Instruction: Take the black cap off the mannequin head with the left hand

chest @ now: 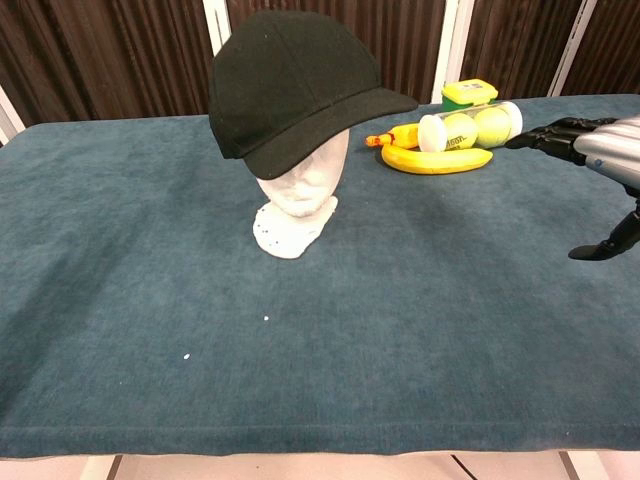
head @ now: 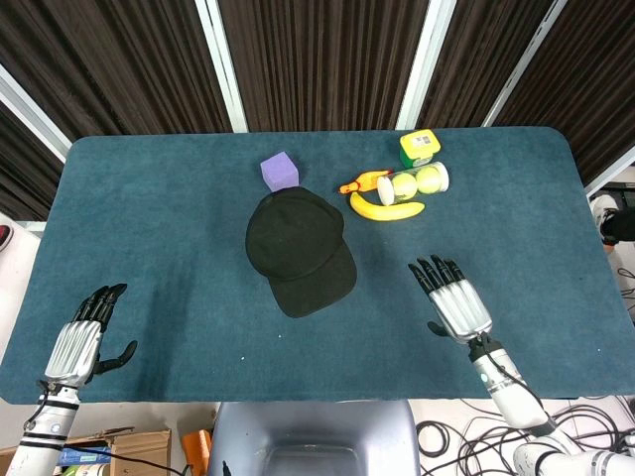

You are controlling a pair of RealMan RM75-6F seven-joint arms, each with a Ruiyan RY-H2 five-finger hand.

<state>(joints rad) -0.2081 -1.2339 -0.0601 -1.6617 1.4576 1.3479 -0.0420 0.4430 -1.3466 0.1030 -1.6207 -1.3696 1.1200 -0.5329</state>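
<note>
Not started: cap (chest: 290, 85) sits fully on the mannequin head (chest: 300, 190), mid-tabletop, brim toward the robot. Left hand (head: 84, 337) low at the near left edge, fingers apart, holding nothing, well apart from the cap. Right hand (head: 454, 297) likewise spread and empty, near right. Left to do: reach, grip, lift off. Tabletop (head: 149, 218) covered in teal felt; dark ribbed wall panels with white strips behind. Purple cube, banana, ball tube, green jar at the back

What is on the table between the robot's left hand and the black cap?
Nothing. In the head view, only bare blue table lies between the left hand and the black cap.
</note>
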